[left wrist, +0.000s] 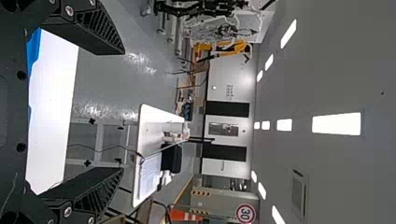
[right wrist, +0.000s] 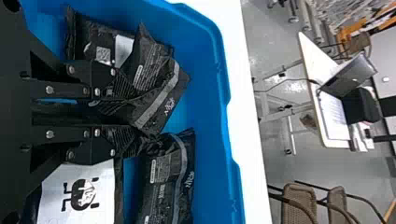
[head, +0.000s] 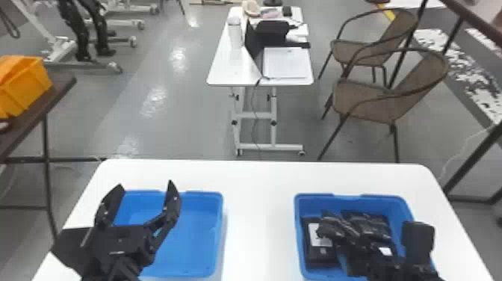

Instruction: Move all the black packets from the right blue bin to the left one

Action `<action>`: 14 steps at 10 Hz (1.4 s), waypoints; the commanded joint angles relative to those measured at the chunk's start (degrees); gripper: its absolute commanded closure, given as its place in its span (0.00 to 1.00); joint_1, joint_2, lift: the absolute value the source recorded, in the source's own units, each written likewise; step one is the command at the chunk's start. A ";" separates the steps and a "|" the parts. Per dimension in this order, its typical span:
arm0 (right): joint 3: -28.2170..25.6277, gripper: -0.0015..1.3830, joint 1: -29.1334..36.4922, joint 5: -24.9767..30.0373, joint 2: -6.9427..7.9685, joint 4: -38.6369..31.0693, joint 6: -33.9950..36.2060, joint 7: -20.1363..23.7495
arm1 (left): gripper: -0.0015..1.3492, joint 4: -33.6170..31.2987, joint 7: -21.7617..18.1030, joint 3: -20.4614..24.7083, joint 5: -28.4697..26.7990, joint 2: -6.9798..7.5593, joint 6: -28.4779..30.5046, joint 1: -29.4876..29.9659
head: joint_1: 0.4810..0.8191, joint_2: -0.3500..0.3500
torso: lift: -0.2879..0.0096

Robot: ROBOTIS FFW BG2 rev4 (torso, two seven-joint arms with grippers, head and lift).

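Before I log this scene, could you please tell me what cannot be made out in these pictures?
Exact packet count: in the right wrist view, the black packets overlap and hide one another.
Near left corner of the left blue bin: in the head view, behind the left gripper and its arm.
Near edge of the white table: cut off by the head view's bottom edge.

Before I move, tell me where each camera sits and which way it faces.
Left wrist view: on the left wrist, facing across the room over the white table; the left tool, open, shows.
Right wrist view: on the right wrist, facing into the right bin and beyond; the right tool shows.
Head view: on the head, facing forward and down over right bin and left bin; both tools show.
Shared: the far table in all three; black packets in head and right wrist views.
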 commanded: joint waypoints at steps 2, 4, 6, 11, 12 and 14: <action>-0.58 0.93 3.23 -2.55 -0.04 -10.83 0.73 0.62 | 0.10 -0.25 -0.52 0.28 3.66 -0.50 0.29 -0.90 | 0.63 0.58 | 0.97; 0.56 0.93 0.07 -2.20 -1.09 -15.05 1.17 6.33 | 0.10 -1.31 -0.61 0.98 11.48 -0.59 2.40 -2.40 | 0.63 0.61 | 0.97; 4.70 0.93 -8.46 -1.32 -1.53 -11.27 1.09 13.80 | 0.10 -2.63 -0.96 0.98 25.11 0.20 8.81 -3.89 | 0.63 0.66 | 0.97; 22.19 0.93 -28.06 -6.68 -3.99 6.22 0.12 24.79 | 0.10 -2.10 -8.78 2.04 34.86 0.99 22.44 -11.45 | 0.63 0.80 | 0.97; 23.42 0.93 -29.02 -8.53 -3.99 8.42 -0.67 25.40 | 0.10 -1.92 -10.36 2.74 35.04 -0.06 25.25 -12.42 | 0.63 0.83 | 0.97; 25.79 0.93 -30.52 -10.02 -4.08 10.27 -1.11 25.75 | 0.10 -0.69 -13.70 3.18 35.04 -1.30 28.68 -14.44 | 0.63 0.84 | 0.97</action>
